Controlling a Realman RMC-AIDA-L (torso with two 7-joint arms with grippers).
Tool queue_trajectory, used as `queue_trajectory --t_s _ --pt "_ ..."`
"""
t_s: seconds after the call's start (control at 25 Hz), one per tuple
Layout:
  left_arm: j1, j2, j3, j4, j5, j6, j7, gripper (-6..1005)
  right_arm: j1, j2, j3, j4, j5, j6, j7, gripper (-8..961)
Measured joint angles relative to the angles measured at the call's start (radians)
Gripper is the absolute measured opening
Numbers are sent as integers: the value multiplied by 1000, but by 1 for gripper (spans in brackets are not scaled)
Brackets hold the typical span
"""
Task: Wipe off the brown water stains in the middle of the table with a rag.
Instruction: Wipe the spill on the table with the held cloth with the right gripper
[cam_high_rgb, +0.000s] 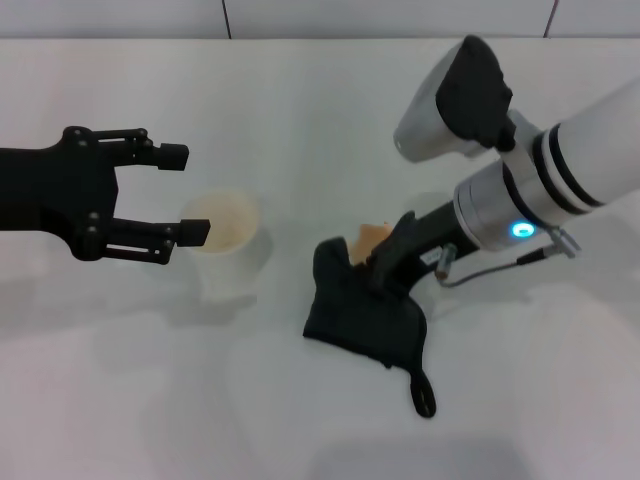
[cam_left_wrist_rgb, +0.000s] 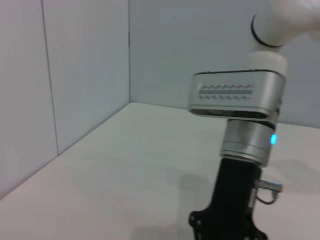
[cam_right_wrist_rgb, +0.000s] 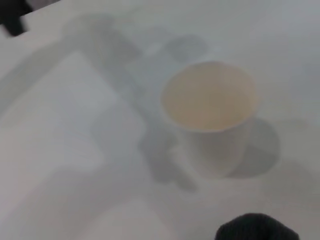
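The black rag (cam_high_rgb: 362, 312) lies crumpled on the white table (cam_high_rgb: 300, 90), right of the middle, with its thin tail (cam_high_rgb: 425, 393) trailing toward the front. My right gripper (cam_high_rgb: 385, 268) comes down from the right and is shut on the rag's far edge, pressing it onto the table. A small part of the orange-brown stain (cam_high_rgb: 368, 237) shows just behind the rag; the rest is covered. A dark edge of the rag (cam_right_wrist_rgb: 257, 228) also shows in the right wrist view. My left gripper (cam_high_rgb: 186, 194) is open and empty, hovering left of the cup.
A white cup (cam_high_rgb: 228, 247) of tan liquid stands between my left gripper and the rag, about a hand's width left of the rag; it also shows in the right wrist view (cam_right_wrist_rgb: 212, 112). The left wrist view shows the right arm's wrist (cam_left_wrist_rgb: 235, 100) and grey walls behind the table.
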Motion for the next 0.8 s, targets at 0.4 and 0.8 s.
queue_trajectory --t_s 0.4,0.8 --pt "3 -14 0 -6 0 -11 0 863 40 0 46 101 -48 102 -1 63" --pt "4 -18 0 -9 0 -25 0 863 54 1 92 160 -96 181 2 63"
